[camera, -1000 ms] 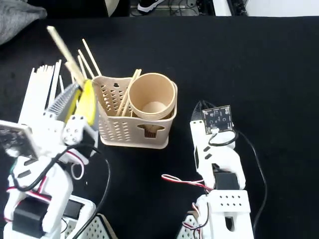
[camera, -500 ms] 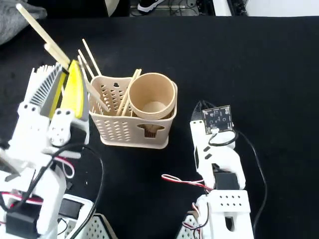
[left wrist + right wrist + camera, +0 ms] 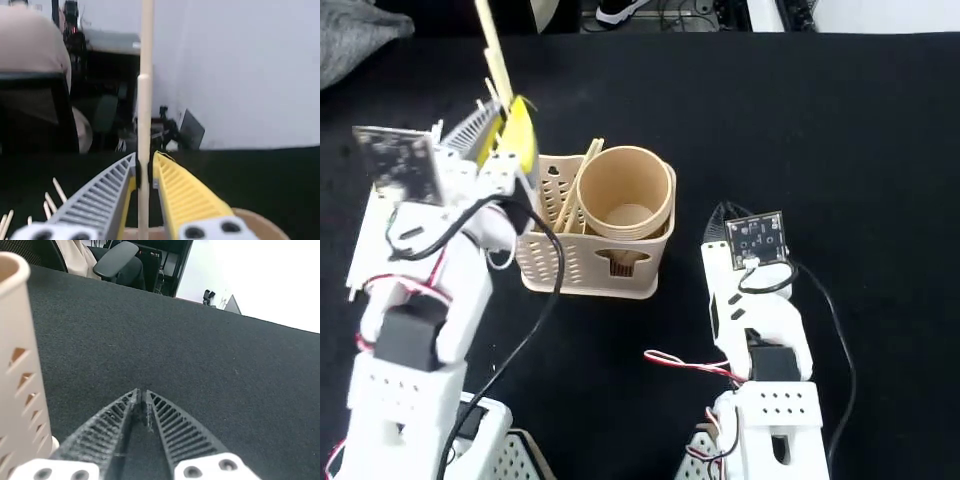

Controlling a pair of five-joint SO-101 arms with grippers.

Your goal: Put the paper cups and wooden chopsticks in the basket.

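A black tabletop (image 3: pixel 800 130) seen from above, with two white robot arms at its near edge; a beige slotted basket (image 3: pixel 575 265) stands between them, closer to the left arm (image 3: pixel 415 300). A paper cup (image 3: pixel 620 180) sits upright in the right part of the basket, open end up; a pair of chopsticks (image 3: pixel 580 180) leans in the part just beside it, their tops resting near the cup's rim.

The left gripper (image 3: pixel 505 110), one jaw grey and one yellow, is raised at the basket's far left corner; it is clamped narrowly on two wooden chopsticks (image 3: pixel 492 45), which stand nearly upright, one reaching past the top of the high view. In the left wrist view the same chopsticks run straight up between the tips of the left gripper (image 3: pixel 144 160), touching both jaws; their lower ends are hidden, so I cannot tell whether they reach into the basket. The cup's rim (image 3: pixel 255 220) shows just beyond the yellow jaw.

The right arm (image 3: pixel 760 320) is folded low to the right of the basket, apart from it; the right gripper (image 3: pixel 142 394) has its dark jaws pressed together with nothing between them, just above bare tabletop (image 3: pixel 200 350), with the basket's wall (image 3: pixel 15 355) off to one side.
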